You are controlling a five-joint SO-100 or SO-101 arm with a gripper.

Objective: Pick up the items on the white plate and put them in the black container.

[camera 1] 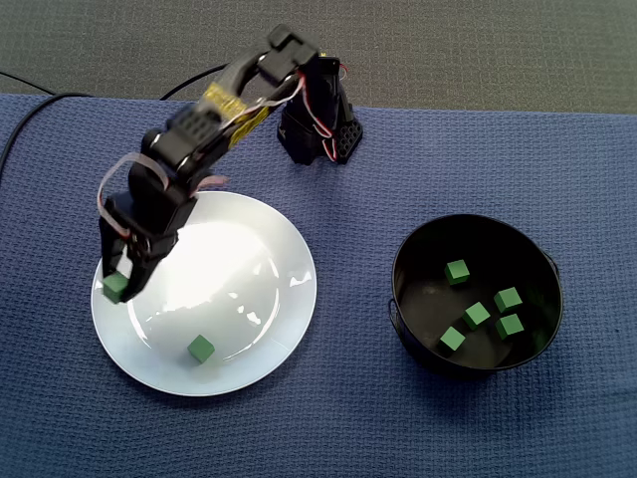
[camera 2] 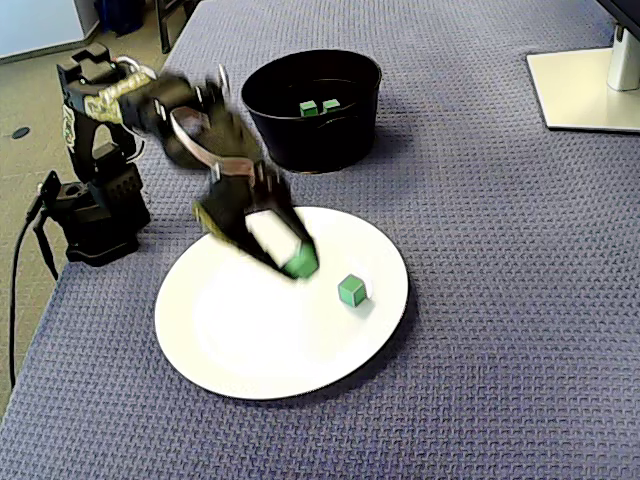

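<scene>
Fixed views: gripper holds a green block

The gripper [camera 1: 116, 287] is shut tight on a green block [camera 2: 300, 263] over the white plate [camera 1: 269, 249]. The other block [camera 1: 201, 349] sits on the plate. Five blocks [camera 1: 478, 315] lie in the black container [camera 1: 423, 254], beside the plate.

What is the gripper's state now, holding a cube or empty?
Gripper shut on a green cube, which shows pinched over the white plate in both fixed views.
</scene>
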